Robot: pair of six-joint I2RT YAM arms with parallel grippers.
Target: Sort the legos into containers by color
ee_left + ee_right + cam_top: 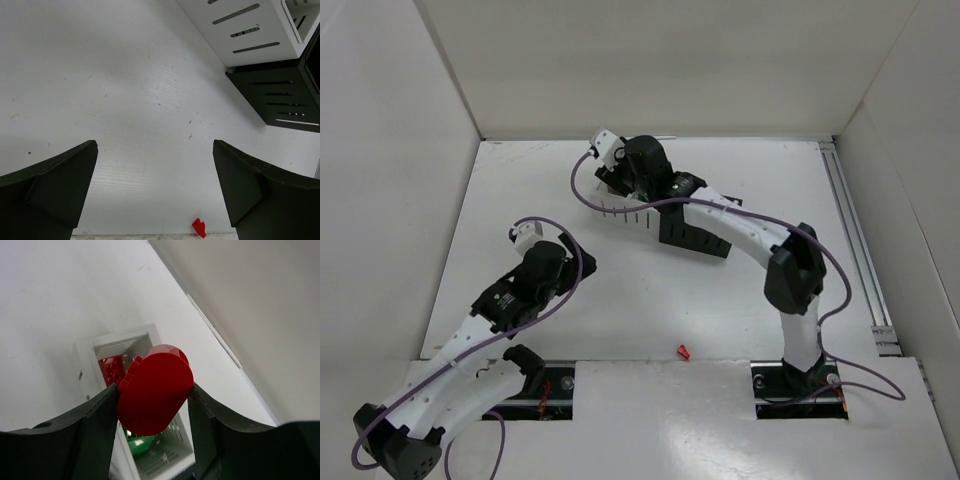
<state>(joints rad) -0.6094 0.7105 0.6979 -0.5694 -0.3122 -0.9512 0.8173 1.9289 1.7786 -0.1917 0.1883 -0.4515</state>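
Hanging over the containers (695, 238) in the top view, the right arm (740, 225) stretches to the far side of the table (620, 300); the left arm (520, 290) sits well apart, and a loose red lego (684, 352) lies near the front edge. From the left wrist, the left gripper (155, 145) holds its jaws wide apart above bare table, that red piece just beyond them. From the right wrist, the right gripper (155, 405) is clamped on a red oval lego (156, 387), above a white basket (125, 340) holding a red brick (114, 369)
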